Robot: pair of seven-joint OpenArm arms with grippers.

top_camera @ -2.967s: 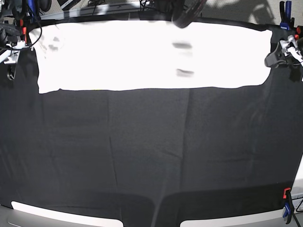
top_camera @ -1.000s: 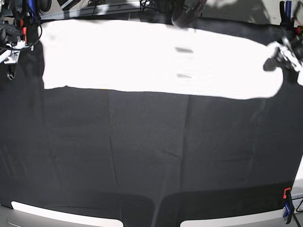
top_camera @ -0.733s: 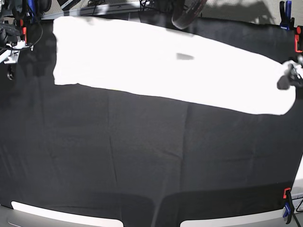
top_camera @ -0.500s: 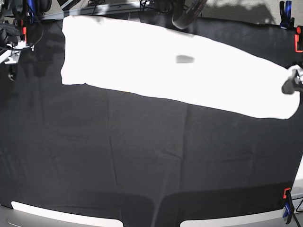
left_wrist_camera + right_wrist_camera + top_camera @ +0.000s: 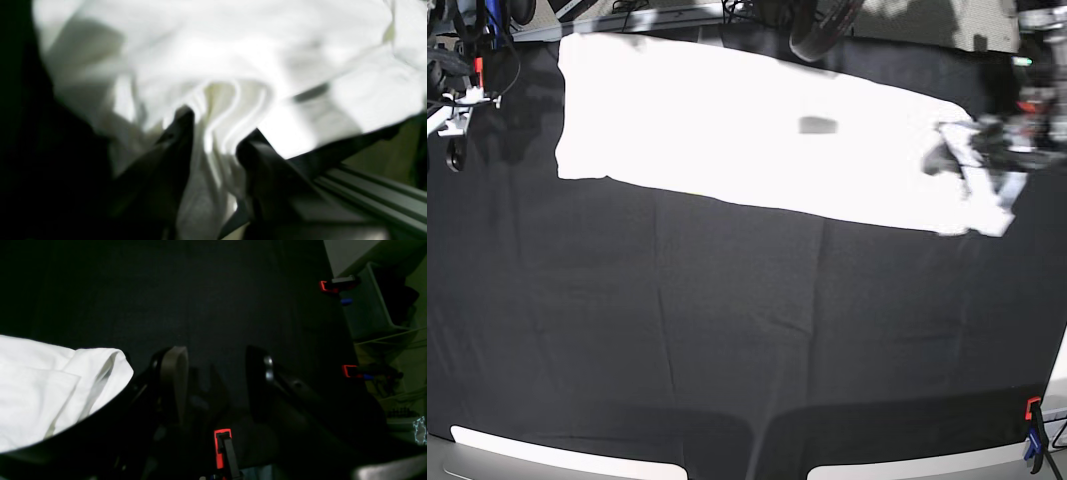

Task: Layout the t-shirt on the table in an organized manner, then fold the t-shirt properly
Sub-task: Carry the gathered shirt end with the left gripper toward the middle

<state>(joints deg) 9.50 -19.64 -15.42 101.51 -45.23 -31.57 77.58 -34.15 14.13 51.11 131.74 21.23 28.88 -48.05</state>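
The white t-shirt (image 5: 757,130) lies spread across the far part of the table (image 5: 747,330), plain side up, with a small grey label (image 5: 817,125) showing. My left gripper (image 5: 949,152) is at the shirt's right end, blurred by motion. In the left wrist view it (image 5: 218,133) is shut on a bunched fold of the shirt (image 5: 213,60). My right gripper (image 5: 217,373) is open and empty over the black cloth (image 5: 200,290). A corner of the shirt (image 5: 66,383) lies just left of it, apart from the fingers.
Red clamps (image 5: 220,446) (image 5: 348,370) grip the table edge near my right gripper. An orange and blue clamp (image 5: 1032,435) sits at the near right corner. A dark round object (image 5: 822,30) overhangs the far edge. Pale table edges (image 5: 547,455) show at the front.
Over three seconds the shirt slid right and turned, its left end leaving my right gripper. In the last half second my left gripper moved inward to the left, carrying the shirt's right end.
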